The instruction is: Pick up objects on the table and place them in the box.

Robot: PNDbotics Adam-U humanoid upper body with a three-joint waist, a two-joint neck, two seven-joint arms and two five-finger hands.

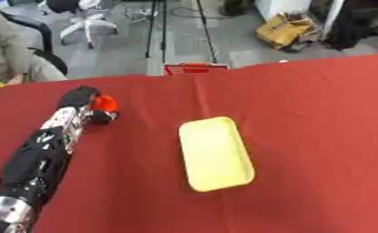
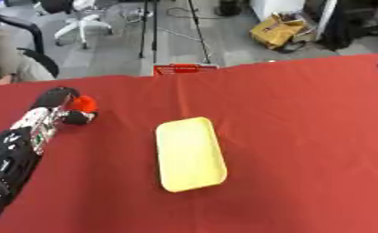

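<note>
On the left side of the red tabletop point(image 1: 303, 136), a small orange object point(image 1: 105, 103) sits inside the left hand point(image 1: 84, 102), whose dark fingers curl around it so only part of the orange shows. Whether the object is already lifted or rests on the cloth cannot be told. The arm runs back from it toward the lower left corner.

Well apart to the right, near the middle of the tabletop, lies a pale yellow box point(image 1: 216, 154), shallow and rounded at the corners, its long side running away from the robot. Nothing shows inside it. At the far edge of the tabletop a red and white thing point(image 1: 196, 68) stands; what it is cannot be made out.

The right hand appears in neither view.

The step in hand looks like the pick: the fingers are around the object. The next move calls for having the fingers closed on it and the object clear of the cloth, swinging the arm rightward until the hand hangs over the box, then opening the fingers low enough that the object does not bounce out over the shallow rim.
</note>
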